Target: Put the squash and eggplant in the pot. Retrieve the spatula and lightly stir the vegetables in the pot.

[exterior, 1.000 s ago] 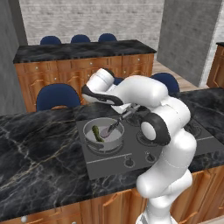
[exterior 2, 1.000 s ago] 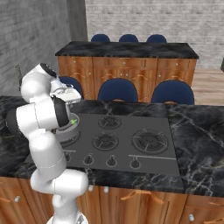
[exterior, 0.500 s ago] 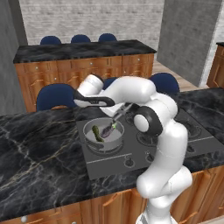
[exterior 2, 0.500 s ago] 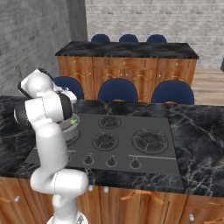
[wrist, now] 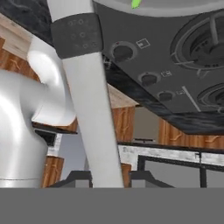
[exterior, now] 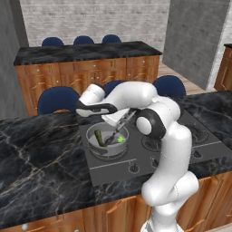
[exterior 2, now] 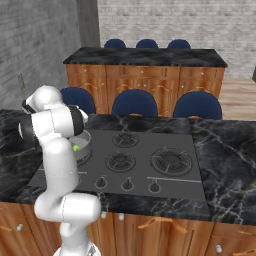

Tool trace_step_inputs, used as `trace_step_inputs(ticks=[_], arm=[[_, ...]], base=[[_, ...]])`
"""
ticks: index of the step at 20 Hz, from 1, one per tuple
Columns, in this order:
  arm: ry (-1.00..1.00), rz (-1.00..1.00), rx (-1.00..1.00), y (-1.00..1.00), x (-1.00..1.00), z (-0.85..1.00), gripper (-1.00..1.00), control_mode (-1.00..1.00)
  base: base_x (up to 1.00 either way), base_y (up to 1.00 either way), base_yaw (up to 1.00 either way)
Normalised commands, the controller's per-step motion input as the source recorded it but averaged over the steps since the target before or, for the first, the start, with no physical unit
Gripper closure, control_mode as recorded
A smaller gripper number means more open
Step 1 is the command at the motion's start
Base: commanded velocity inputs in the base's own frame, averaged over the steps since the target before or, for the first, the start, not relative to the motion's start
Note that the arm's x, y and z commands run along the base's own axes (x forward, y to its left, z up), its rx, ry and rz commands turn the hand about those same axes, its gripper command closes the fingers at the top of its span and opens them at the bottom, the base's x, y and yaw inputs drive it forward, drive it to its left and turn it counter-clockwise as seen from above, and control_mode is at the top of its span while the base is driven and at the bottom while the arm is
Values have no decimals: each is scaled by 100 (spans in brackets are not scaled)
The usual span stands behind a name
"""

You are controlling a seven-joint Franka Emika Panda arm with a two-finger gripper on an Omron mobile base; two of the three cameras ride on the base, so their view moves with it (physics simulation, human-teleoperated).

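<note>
On the stove's (exterior: 149, 154) front-left burner sits your pot (exterior: 108, 141), with the squash (exterior: 99, 137) leaning inside against its left wall and a bright green bit over on the right side — you can't make out the eggplant. Your gripper (exterior: 124, 118) hangs over the pot's right rim, clenched on the spatula (wrist: 89, 109), whose pale handle runs up between the fingertips in the hand view and slants down into the pot.
</note>
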Motion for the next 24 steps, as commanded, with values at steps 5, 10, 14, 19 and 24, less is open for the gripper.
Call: trace_step_inputs(ticks=[5, 10, 14, 19, 24], arm=[[-6, 2, 1, -5, -20, 57, 100, -100], [-3, 11, 1, 11, 0, 4, 100, -100], [0, 2, -1, 14, 37, -38, 100, -100], [-1, 1, 0, 28, 18, -10, 100, -100], [0, 2, -2, 46, 18, -31, 100, -100]], base=[[0, 0, 0], [0, 0, 0], [0, 0, 0], [0, 0, 0], [0, 0, 0]])
